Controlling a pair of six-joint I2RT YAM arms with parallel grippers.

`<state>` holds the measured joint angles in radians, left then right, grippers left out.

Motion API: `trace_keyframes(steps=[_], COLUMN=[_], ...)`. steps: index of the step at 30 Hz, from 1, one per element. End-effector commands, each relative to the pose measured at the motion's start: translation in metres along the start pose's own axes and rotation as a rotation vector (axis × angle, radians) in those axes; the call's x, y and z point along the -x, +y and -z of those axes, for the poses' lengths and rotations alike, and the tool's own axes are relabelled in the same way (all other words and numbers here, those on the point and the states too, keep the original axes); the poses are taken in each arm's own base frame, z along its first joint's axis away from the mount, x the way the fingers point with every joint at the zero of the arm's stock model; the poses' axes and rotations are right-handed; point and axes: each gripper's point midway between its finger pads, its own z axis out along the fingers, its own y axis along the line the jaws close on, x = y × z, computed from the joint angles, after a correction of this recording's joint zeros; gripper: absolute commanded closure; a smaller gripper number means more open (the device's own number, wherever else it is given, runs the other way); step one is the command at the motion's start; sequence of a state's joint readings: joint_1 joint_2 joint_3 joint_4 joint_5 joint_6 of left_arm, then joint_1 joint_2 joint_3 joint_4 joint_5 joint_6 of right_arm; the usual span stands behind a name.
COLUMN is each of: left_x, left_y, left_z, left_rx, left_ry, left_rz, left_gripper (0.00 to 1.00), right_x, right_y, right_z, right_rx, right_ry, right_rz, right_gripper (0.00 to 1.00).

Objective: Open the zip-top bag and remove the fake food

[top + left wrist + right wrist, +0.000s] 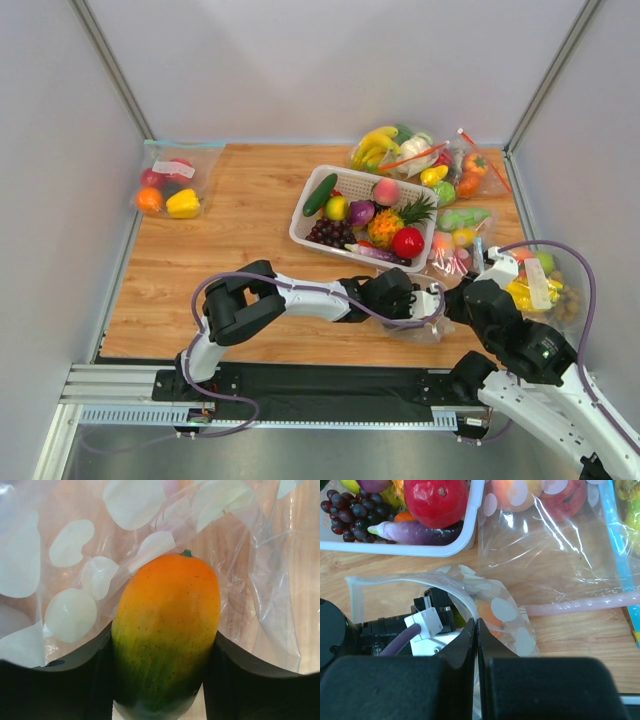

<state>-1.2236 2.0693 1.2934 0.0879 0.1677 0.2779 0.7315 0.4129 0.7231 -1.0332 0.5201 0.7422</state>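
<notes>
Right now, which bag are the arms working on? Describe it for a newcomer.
Find the white basket; just on its near side, toward the arm bases, lies a clear zip-top bag. Unlike the neighbouring bags with red-orange or blue zip strips, it carries whitish dots, and the left gripper is inside it gripping a fake mango.

Basket (298, 228): white, ahead of me, holding grapes (328, 233) and pineapple (387, 228).
Left bag (170, 180): far corner, red, orange, yellow pieces inside.
Bananas (374, 146): bagged, beyond basket.
</notes>
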Motion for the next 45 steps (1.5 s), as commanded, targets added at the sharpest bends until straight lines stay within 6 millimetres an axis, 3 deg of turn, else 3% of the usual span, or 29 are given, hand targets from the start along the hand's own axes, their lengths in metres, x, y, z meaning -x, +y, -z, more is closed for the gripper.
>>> trace_keyframes(steps=[1,3,6,9,15,23,27,33,38,45], left_x=[-0.004,0.000,0.004,0.033,0.059,0.066,0.073,0.080,0.091,0.117], left_y=[-0.005,-0.005,-0.007,0.000,0.014,0.021,0.030,0.021,0.002,0.026], left_z=[-0.005,0.002,0.013,0.039,0.073,0.103,0.130,0.158,0.178,0.208], left_rx=[0.006,0.016,0.025,0.070,0.128,0.138,0.133,0.056,-0.080,-0.052], left_ry=[0.039,0.017,-0.003,-0.090,-0.165,-0.185,-0.234,-0.284,-0.342,-0.459], left_rz=[-0.047,-0.037,0.004,0.060,0.180,0.284,0.346,0.352,0.354,0.385], left_gripper=[0.57,0.65,0.66,0.66,0.65,0.65,0.65,0.65,0.65,0.64], right_x=[0.019,0.018,0.016,0.015,0.010,-0.004,-0.005,-0.010,-0.011,-0.012], right_y=[0.013,0.013,0.015,0.016,0.022,0.035,0.039,0.042,0.048,0.056], right_z=[0.003,0.002,0.001,0.000,-0.003,-0.013,-0.015,-0.020,-0.024,-0.026], right_rx=[0.048,0.046,0.052,0.050,0.075,0.098,0.108,0.113,0.122,0.149], right_ry=[-0.071,-0.069,-0.060,-0.054,-0.026,0.059,0.064,0.084,0.091,0.105], right_rz=[-0.079,-0.077,-0.074,-0.069,-0.043,0.033,0.033,0.042,0.053,0.062], right_gripper=[1.00,1.00,1.00,1.00,1.00,1.00,1.00,1.00,1.00,1.00])
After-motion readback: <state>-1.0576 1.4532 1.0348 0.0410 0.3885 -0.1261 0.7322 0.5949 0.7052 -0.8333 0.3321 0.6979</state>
